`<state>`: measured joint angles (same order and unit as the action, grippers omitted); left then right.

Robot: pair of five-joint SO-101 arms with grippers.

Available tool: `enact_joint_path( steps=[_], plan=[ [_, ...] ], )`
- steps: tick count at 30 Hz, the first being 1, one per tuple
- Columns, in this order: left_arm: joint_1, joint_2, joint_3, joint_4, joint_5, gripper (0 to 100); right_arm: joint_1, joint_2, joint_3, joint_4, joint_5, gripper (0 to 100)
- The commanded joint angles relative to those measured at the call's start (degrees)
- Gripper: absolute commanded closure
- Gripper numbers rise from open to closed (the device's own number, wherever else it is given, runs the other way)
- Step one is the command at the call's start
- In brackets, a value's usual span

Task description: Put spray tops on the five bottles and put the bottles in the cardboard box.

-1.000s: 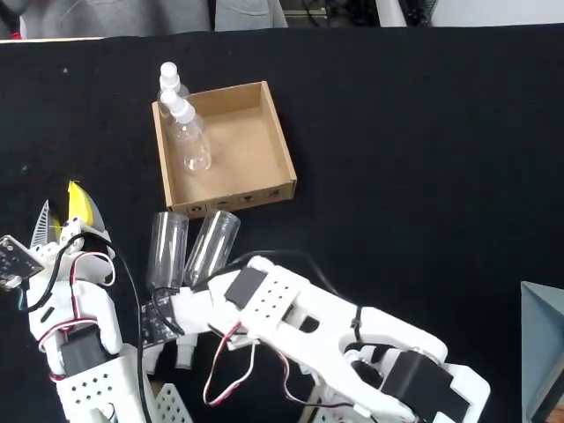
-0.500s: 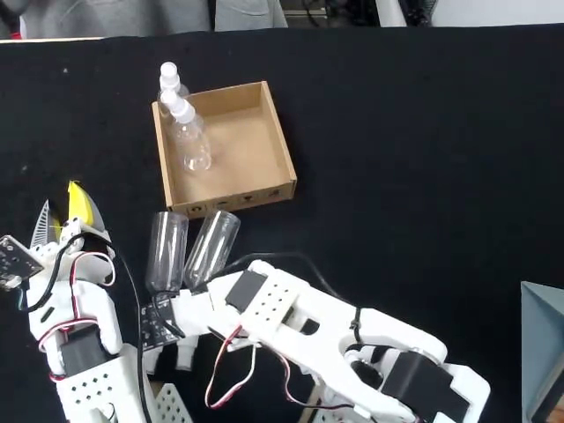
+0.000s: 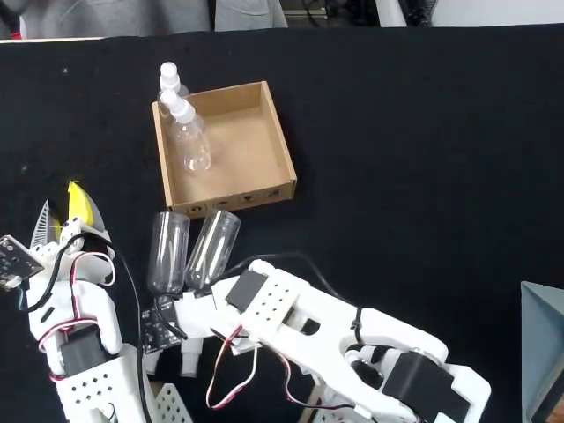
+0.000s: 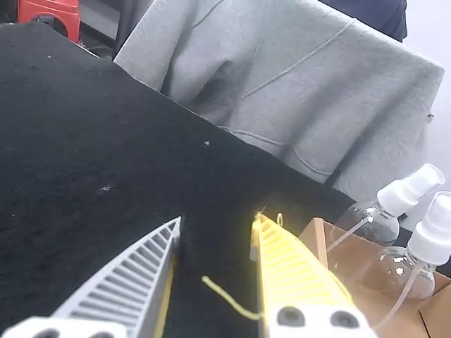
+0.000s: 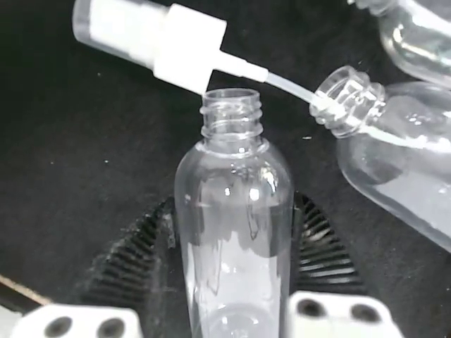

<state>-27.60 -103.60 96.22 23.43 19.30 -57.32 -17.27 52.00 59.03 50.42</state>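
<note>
Gripping arm: the right gripper (image 5: 232, 236) is closing around a bottle (image 5: 232, 176), with black ribbed pads (image 5: 144, 239) at both of its sides.
Bottle in the closing gripper: clear, with a bare threaded neck and an open mouth, and no top on it.
Spray top (image 5: 151, 35): white, lying loose just past that bottle's mouth; its tube runs into the neck of the bottle with the tube (image 5: 394, 162), and it is not screwed on.
Right arm (image 3: 282, 308): in the high view it stretches from the table's 5 o'clock corner to a spot at 7 o'clock of the cardboard box (image 3: 282, 163).
Cardboard box: open-topped, toward 11 o'clock from the middle of the black table (image 3: 423, 132).
Boxed bottle (image 3: 189, 141): lies inside the box along its 9 o'clock wall, spray top on.
Corner bottle (image 3: 167, 79): capped, at the box's 11 o'clock corner; I cannot tell whether it is inside or just outside.
First lying bottle (image 3: 167, 251): uncapped, on the table at 7 o'clock of the box, its neck end hidden under the right arm.
Other lying bottle (image 3: 211, 247): at the first one's 3 o'clock, touching it, also lying down.
Left gripper (image 4: 215, 225): released, its grey and yellow fingers spread with nothing between them; it hovers at 8 o'clock of the box (image 3: 58, 198).
</note>
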Motion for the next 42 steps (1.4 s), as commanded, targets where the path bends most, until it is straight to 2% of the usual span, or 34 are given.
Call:
enact_joint_path(
  steps=[1,10,22,27,34,42],
  plan=[
    [-0.2,-1.1,1.2,-1.6,0.0,85,1.8,-3.5,-1.1,1.1,-0.2,83.6],
    [-0.2,-1.1,1.2,-1.7,0.1,85,6.9,-3.5,-5.4,4.8,-0.2,90.4],
    [-0.2,-1.1,1.2,-1.7,0.1,85,12.7,-8.8,-9.3,4.8,-0.7,90.6],
    [-0.1,-1.1,1.2,-1.6,0.0,85,14.7,-15.9,-9.2,4.4,-7.3,90.6],
    [-0.1,-1.1,1.2,-1.3,-0.2,85,15.6,-19.3,-9.6,4.1,-11.6,90.6],
    [0.1,-1.1,1.2,-1.3,-0.2,85,20.7,-20.0,-9.6,-4.3,-21.3,90.6]
  ],
)
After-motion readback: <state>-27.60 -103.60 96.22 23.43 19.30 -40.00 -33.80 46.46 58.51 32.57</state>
